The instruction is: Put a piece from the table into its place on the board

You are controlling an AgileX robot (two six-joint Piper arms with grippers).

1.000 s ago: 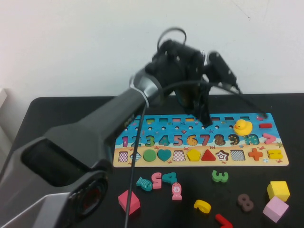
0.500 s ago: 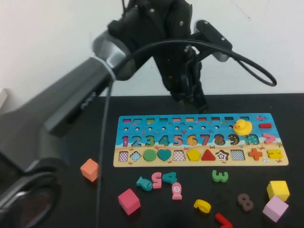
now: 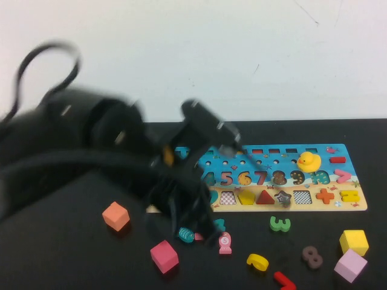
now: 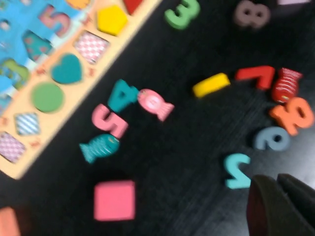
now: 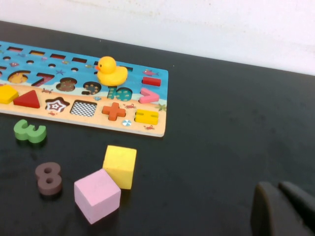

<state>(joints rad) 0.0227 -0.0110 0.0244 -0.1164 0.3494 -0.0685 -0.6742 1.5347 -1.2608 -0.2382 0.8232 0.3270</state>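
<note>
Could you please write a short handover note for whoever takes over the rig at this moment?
Left gripper: shut, holding nothing, above the loose number pieces on the table in front of the board; its arm is blurred in the high view.
Right gripper: shut, holding nothing, over bare table to the right of the board.
Done: the yellow pentagon piece sits in its slot in the board's shape row, beside the red triangle.
Left: nothing for this piece, as far as I can judge. A few chequered shape slots are unfilled.
</note>
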